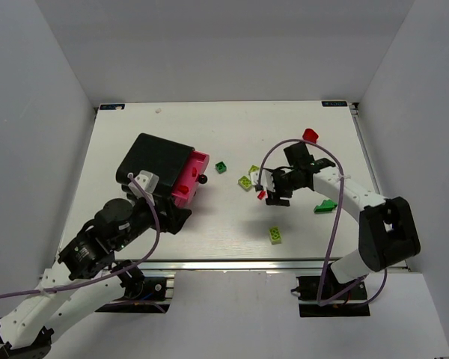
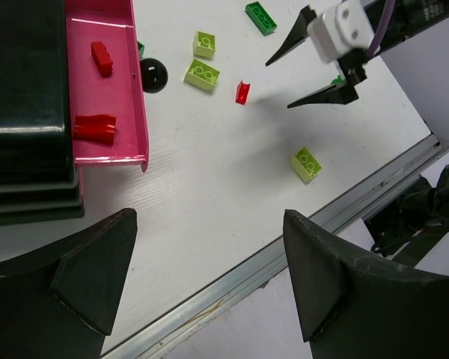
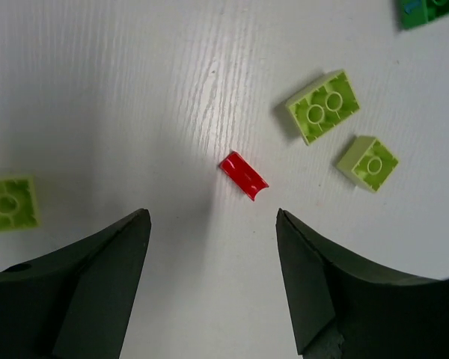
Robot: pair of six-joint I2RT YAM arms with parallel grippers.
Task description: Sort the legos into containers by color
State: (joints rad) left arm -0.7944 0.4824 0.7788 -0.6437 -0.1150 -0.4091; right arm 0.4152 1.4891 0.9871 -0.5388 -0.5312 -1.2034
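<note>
Table (image 2: 209, 187): legos (image 2: 95, 129) in drawer (image 2: 109, 93), left wrist.

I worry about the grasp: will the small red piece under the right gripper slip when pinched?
The small red piece looks like hard, glossy plastic, so it is probably stiff and light. Its curved shape might slip or twist in the right gripper.

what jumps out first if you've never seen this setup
The black cabinet at left, its pink drawer pulled open with two red bricks inside. Then the right gripper, jaws open, hovering over a small red brick among scattered lime bricks.
</note>
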